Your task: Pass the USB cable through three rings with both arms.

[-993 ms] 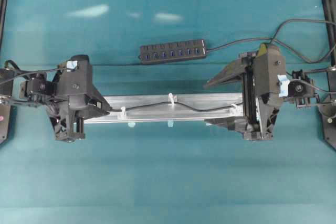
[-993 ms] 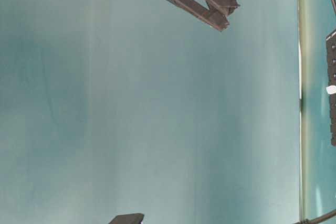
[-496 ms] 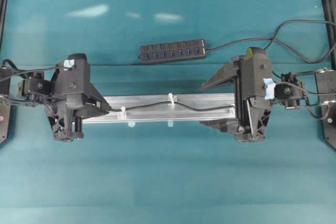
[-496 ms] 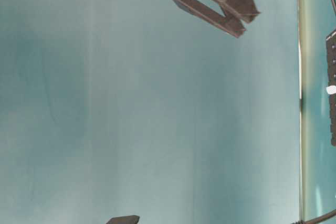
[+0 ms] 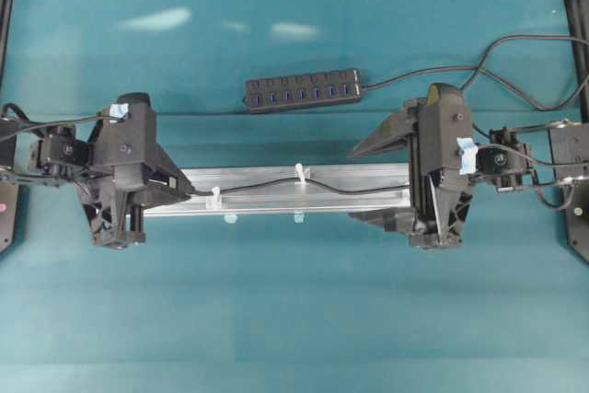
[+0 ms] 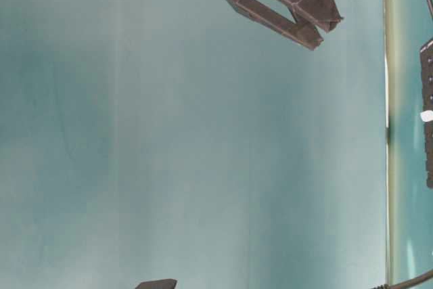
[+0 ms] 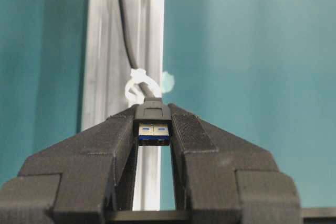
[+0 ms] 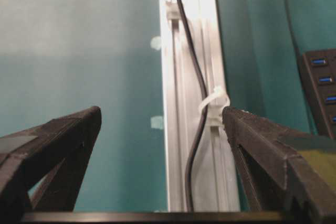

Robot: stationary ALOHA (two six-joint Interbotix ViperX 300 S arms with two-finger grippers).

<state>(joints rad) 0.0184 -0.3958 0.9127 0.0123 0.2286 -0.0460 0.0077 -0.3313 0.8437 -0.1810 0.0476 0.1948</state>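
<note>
The thin black USB cable (image 5: 322, 187) lies along the long silver aluminium rail (image 5: 276, 200), threaded through the translucent white plastic rings (image 5: 300, 174). It should be drawn gently leftward, level with the rail. Its plug is pinched by the left gripper (image 7: 154, 129); the right gripper (image 8: 160, 121) gapes wide, holding nothing.

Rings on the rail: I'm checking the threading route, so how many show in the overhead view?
2: left ring by the left claw; middle ring mid-rail. A third may be hidden under the right arm.
</note>
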